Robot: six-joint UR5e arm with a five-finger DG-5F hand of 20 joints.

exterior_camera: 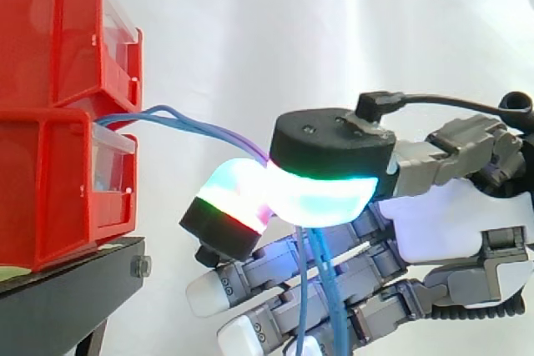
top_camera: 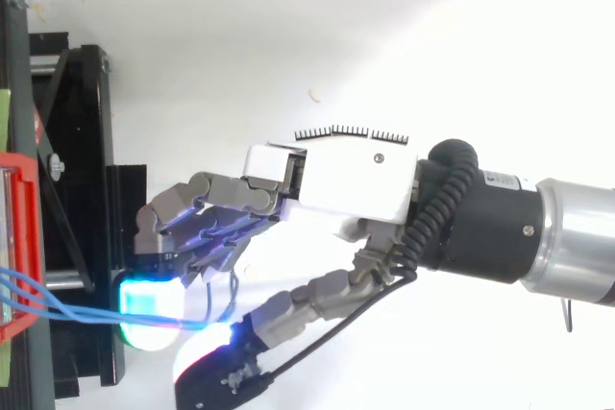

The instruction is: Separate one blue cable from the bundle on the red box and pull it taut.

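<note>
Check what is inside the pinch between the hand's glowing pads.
Blue cables run from the red bins into the pinch of the hand, between its pads, and hang down below it. The pads cover how many strands are actually clamped.

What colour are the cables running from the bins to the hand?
Blue cables, clearest in the side view.

1. A white curtain (exterior_camera: 334, 31) hangs behind the hand (exterior_camera: 450, 223), evenly bright, with faint soft folds.
2. Left of the hand is a black stand (exterior_camera: 58, 306), with a bolt (exterior_camera: 142, 267) at its near corner.
3. Seen from above, a brightly lit white surface (top_camera: 432, 26) lies beneath the hand, with a pale fleck (top_camera: 314, 95) just beyond the hand's back.
</note>
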